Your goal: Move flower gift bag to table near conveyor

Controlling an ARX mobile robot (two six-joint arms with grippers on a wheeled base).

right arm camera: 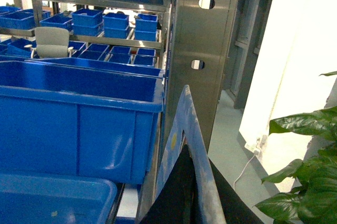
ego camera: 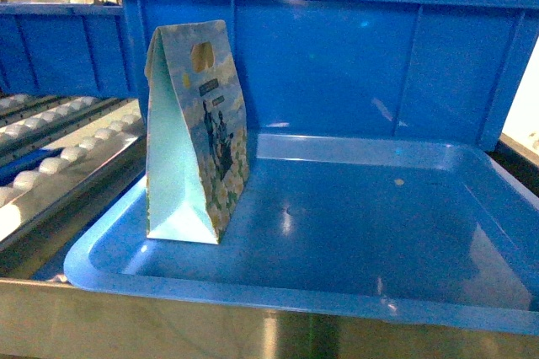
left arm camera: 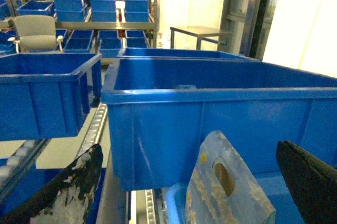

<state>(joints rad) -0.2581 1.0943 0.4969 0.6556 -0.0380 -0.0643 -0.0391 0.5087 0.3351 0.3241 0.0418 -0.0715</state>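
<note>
The flower gift bag (ego camera: 198,136) stands upright in the left part of a shallow blue tray (ego camera: 253,292). Its pale blue gusseted side faces forward and its daisy-printed face is turned to the right. Its die-cut handle hole is near the top. Just behind the tray rises the wall of a large blue bin (ego camera: 354,64), and the bag's top reaches roughly to that bin's rim. To the left of the tray run the conveyor (ego camera: 59,157) rollers, white and set in rows between steel rails, apart from the bag. The tray rests on a stainless steel ledge (ego camera: 253,338) along the bottom of the head view, where neither arm shows. In the left wrist view the left gripper (left arm camera: 188,150) has its dark fingers (left arm camera: 73,187) spread wide. One is at each lower corner, and the top of the bag (left arm camera: 226,187) lies between them without touching either. In the right wrist view the right gripper (right arm camera: 184,187) shows only as dark shapes at the bottom. A thin blue printed sheet (right arm camera: 181,113) rises edge-on from them, and I cannot tell whether the fingers pinch it or what it is. A steel post (right arm camera: 202,50) stands behind, with a leafy plant (right arm camera: 305,166) at right.
</note>
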